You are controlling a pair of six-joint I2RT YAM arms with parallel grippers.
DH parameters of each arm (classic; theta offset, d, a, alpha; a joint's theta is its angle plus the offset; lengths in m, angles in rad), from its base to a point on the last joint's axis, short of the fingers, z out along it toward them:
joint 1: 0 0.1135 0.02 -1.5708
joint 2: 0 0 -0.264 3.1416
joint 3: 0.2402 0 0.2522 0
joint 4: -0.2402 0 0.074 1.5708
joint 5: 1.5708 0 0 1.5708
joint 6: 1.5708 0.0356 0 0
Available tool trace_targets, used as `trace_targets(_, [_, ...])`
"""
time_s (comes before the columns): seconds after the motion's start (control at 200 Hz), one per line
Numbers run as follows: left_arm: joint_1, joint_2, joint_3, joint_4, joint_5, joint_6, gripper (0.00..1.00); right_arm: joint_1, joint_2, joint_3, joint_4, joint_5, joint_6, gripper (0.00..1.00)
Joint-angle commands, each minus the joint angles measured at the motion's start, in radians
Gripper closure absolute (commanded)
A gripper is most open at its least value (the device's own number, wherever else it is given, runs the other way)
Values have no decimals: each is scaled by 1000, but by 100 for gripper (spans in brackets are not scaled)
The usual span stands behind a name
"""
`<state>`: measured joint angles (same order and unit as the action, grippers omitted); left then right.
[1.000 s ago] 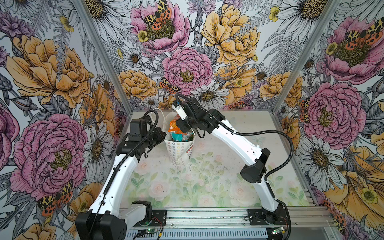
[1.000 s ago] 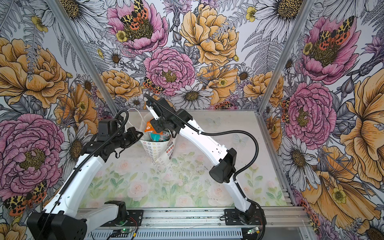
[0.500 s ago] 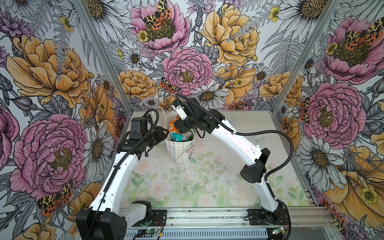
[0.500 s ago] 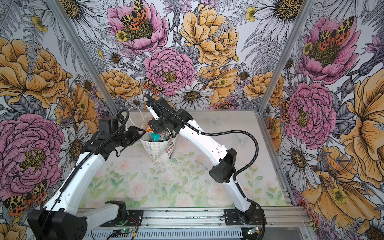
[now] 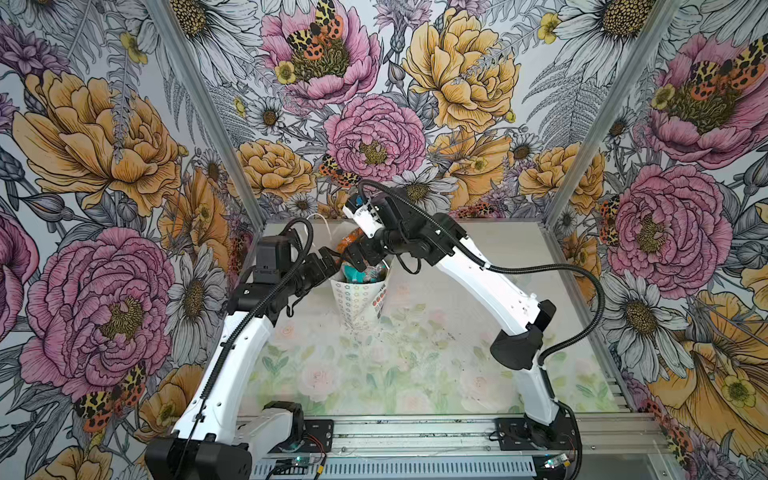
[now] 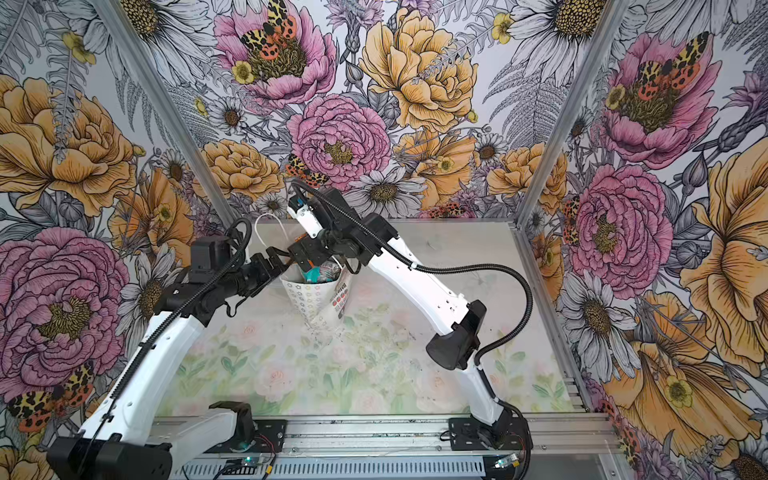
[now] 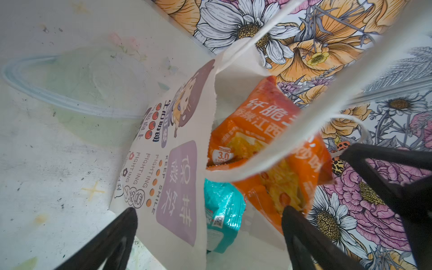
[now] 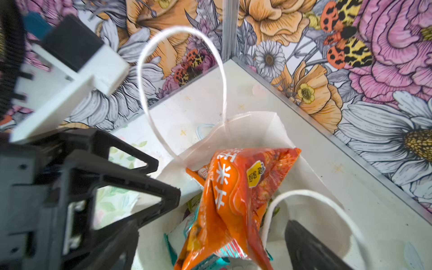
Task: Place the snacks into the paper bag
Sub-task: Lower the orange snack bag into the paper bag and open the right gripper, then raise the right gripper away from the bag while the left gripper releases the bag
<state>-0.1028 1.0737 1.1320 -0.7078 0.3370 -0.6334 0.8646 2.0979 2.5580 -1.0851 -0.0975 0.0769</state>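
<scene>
A white paper bag [image 5: 359, 299] stands upright toward the back-left corner of the table [image 5: 415, 374]. An orange packet [image 8: 233, 187] stands on end in its mouth, its upper part above the rim, on top of a teal packet [image 7: 222, 205]. The right gripper [image 8: 211, 223] hangs just above, fingers spread wide either side of the orange packet, gripping nothing. The left gripper [image 7: 209, 211], also wide open and empty, straddles the bag's printed wall at the rim. The right arm looks better placed to press down. Cord handles [image 8: 182, 93] loop close by. Open table lies forward and right.
</scene>
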Motion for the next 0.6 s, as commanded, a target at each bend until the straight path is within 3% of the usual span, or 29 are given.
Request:
trace_targets(0.0, [-5,-59,39,-18,-14,-6,1,-1,-164,50,5,-60,-10,0])
trace_targets(0.12, [-4,-106,39,-33,-23,-9,1,-3,-277,2,5,-41,-11,0])
trace_targets(0.33, [-1,-145,100,-83,-38,20,1,-14,-463,-156,5,89,-13,0])
trace_targets(0.595, [44,-144,265,-185,-56,114,1,-148,-644,-298,-12,134,-3,0])
